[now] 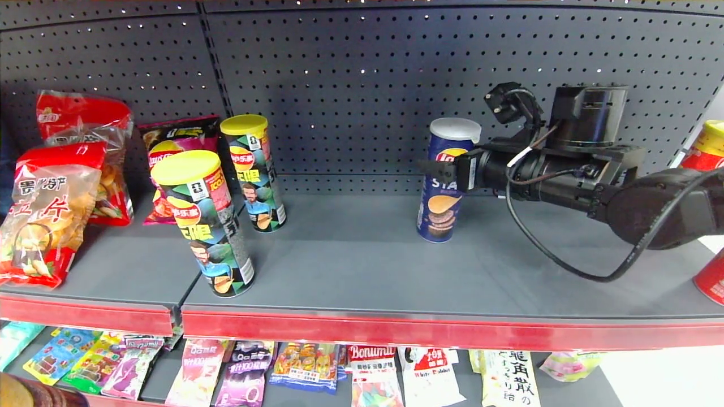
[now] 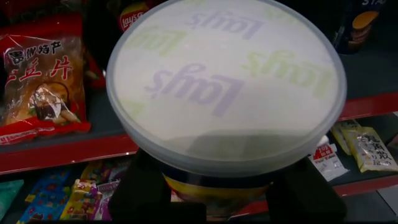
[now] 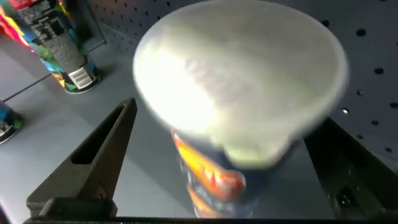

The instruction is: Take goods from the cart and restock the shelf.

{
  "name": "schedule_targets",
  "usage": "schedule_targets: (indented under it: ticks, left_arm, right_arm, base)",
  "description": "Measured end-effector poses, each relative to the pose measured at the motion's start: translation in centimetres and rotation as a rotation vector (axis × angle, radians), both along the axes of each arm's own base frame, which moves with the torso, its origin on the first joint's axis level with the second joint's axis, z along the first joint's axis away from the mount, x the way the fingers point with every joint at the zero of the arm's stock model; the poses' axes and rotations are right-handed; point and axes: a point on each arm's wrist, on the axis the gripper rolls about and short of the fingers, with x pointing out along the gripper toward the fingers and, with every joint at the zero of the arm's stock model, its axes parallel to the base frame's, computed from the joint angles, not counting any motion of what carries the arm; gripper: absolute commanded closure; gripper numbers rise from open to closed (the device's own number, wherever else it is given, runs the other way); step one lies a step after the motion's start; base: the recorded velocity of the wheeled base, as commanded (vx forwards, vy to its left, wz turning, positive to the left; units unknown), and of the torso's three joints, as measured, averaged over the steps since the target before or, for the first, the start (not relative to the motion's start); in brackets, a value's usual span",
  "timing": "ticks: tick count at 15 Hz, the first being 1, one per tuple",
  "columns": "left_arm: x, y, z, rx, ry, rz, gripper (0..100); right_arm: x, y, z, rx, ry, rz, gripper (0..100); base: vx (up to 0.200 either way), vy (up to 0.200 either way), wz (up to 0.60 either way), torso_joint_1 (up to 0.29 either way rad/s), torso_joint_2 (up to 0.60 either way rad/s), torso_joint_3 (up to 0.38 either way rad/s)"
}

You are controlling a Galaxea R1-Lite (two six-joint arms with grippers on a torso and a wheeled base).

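A blue chip can with a white lid stands upright near the back of the grey shelf. My right gripper comes in from the right at the can's upper half. It is open, and in the right wrist view its fingers stand wide on either side of the blue can with gaps showing. My left gripper is shut on a second chip can, which has a white lid and fills the left wrist view in front of the shelf.
Two green-black cans with yellow lids stand left of centre. Chip bags fill the shelf's left end, and red cans sit at the right edge. The shelf below holds several candy packets. Open shelf lies between the cans.
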Motion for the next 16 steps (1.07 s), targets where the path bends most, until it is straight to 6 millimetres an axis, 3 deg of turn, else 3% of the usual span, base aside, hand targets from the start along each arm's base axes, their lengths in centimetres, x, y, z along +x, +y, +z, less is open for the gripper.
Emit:
schedule_targets:
  ticks: [6,7,12,16]
  left_arm:
    - [0.0,0.0,0.0,0.0,0.001,0.0,100]
    - [0.0,0.0,0.0,0.0,0.001,0.001,100]
    - [-0.1,0.0,0.0,0.0,-0.003,0.001,100]
    - [-0.1,0.0,0.0,-0.001,-0.006,0.001,100]
  right_arm:
    - [1.2,0.4,-0.6,-0.007,0.004,-0.007,0]
    - [1.4,0.5,-0.8,-0.011,0.005,-0.007,100]
    - [1.5,0.9,-1.0,-0.019,0.003,-0.017,100]
    - [-0.3,1.8,-0.6,-0.025,0.004,-0.019,100]
  base:
    - [0.0,0.0,0.0,0.0,0.0,0.0]
    - [0.0,0.0,0.0,0.0,0.0,0.0]
    - [0.0,0.0,0.0,0.0,0.0,0.0]
    - [0.0,0.0,0.0,0.0,0.0,0.0]
